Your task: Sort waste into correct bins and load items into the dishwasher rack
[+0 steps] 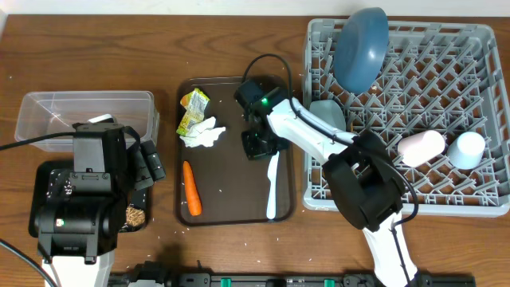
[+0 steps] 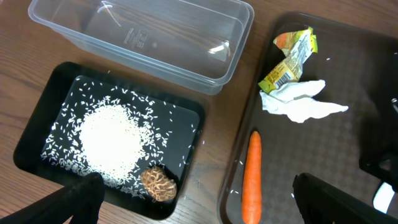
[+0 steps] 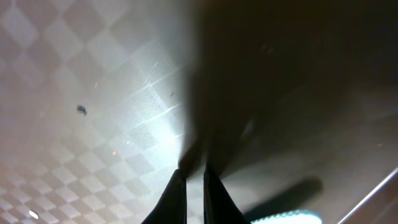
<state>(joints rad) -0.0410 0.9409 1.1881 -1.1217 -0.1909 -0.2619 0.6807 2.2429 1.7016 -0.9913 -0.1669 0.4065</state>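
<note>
On the dark brown serving tray [image 1: 231, 215] lie the yellow-green wrapper [image 1: 193, 108] [image 2: 291, 59], the white tissue [image 1: 203, 134] [image 2: 298, 102], the orange carrot [image 1: 191, 189] [image 2: 252, 177] and the white utensil [image 1: 272, 187]. My right gripper [image 1: 259, 145] [image 3: 194, 177] is down on this tray, just above the utensil. Its fingers are shut with only a sliver between them, and I see nothing held. My left gripper [image 2: 205, 205] [image 1: 147, 167] is wide open between the black tray [image 2: 50, 87] and the carrot. A brown lump and rice lie in the black tray. The chopsticks are out of view.
The clear box [image 1: 88, 100] [image 2: 230, 68] stands behind the black tray. The grey rack [image 1: 478, 199] at the right holds the dark blue plate [image 1: 362, 48] on edge, the bowl [image 1: 327, 112], the pink cup [image 1: 421, 146] and the light blue cup [image 1: 466, 149].
</note>
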